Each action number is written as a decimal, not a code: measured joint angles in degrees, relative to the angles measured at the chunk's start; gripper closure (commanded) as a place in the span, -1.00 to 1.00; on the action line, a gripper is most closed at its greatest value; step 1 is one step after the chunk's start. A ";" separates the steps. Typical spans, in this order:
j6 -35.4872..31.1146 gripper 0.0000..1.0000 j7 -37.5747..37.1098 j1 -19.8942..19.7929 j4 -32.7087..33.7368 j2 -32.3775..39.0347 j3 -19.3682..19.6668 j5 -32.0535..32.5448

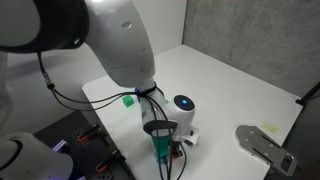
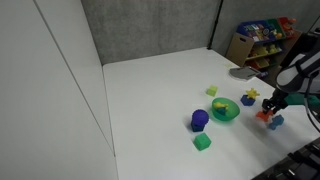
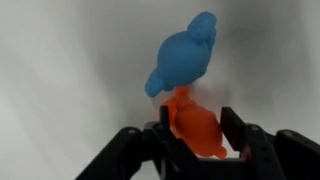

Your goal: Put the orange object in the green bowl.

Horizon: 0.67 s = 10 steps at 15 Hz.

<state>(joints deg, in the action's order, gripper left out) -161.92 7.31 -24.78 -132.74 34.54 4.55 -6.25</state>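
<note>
Bowl (image 2: 218,112) sits between purple toy (image 2: 199,120) and tool (image 2: 268,114); orange toy (image 3: 195,128) seemingly in its grip.

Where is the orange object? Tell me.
The orange object lies between the fingers in the wrist view, blue block just beyond, right of the green bowl.

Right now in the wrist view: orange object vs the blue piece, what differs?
Colour: the orange object is orange-red, the blue piece light blue. Shape: orange object rounded with small knobs, blue piece rounded and lobed. Place: orange object sits between the fingers of the hand; blue piece lies beyond them. Both are small toy pieces on the white table.
</note>
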 measured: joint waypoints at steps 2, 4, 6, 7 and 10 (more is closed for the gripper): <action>-1.57 0.66 0.00 0.13 -0.04 0.16 -0.02 0.00; -3.09 0.80 0.00 0.52 -0.20 0.16 -0.02 0.00; -4.10 0.82 0.00 1.32 -0.62 -0.01 -0.03 0.03; -4.43 0.80 0.00 1.86 -1.12 -0.34 -0.07 0.03; -4.65 0.81 -0.01 3.64 -3.21 -2.44 -0.20 0.04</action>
<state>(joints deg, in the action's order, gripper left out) -166.57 7.31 -21.13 -135.94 32.10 4.35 -6.21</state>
